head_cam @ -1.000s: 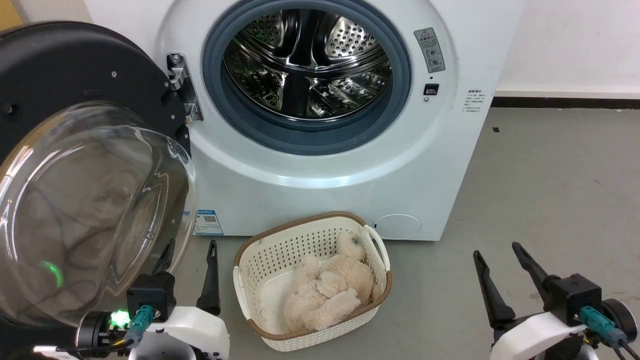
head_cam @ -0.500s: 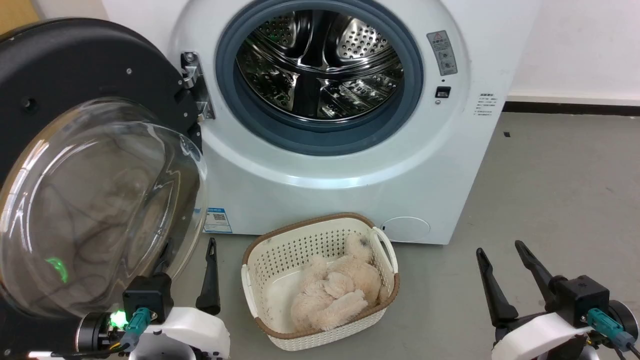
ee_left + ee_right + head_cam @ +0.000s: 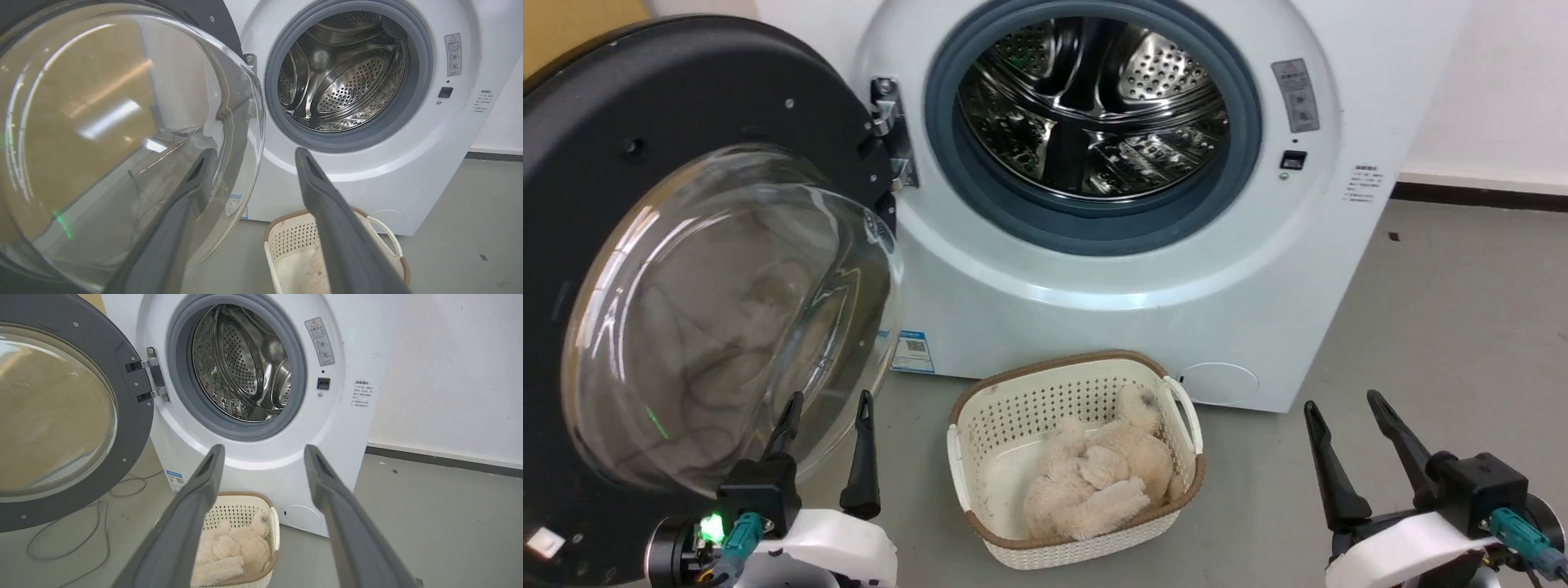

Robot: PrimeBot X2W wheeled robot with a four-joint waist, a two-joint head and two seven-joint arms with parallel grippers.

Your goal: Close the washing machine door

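The washing machine door [image 3: 686, 98] is swung wide open to the left, its black rim around a bulging clear glass bowl [image 3: 735, 310]. A metal hinge [image 3: 894, 139] ties it to the white washing machine [image 3: 1111, 278], whose steel drum is bare inside. My left gripper [image 3: 831, 400] is open at the bowl's lower edge. In the left wrist view its left finger [image 3: 192, 183] overlaps the door's glass [image 3: 122, 122]; I cannot tell whether they touch. My right gripper [image 3: 1341, 402] is open over the floor, right of the machine's front [image 3: 261, 457].
A cream perforated basket [image 3: 1054, 363] holding a beige plush toy [image 3: 1103, 478] stands on the grey floor before the machine, between my grippers. A thin cable [image 3: 81, 539] lies on the floor under the door. A white wall with a dark baseboard [image 3: 1478, 196] is at the right.
The head camera has turned left, so the whole picture sits farther right. The door stays wide open and both grippers stay open at the bottom of the view.
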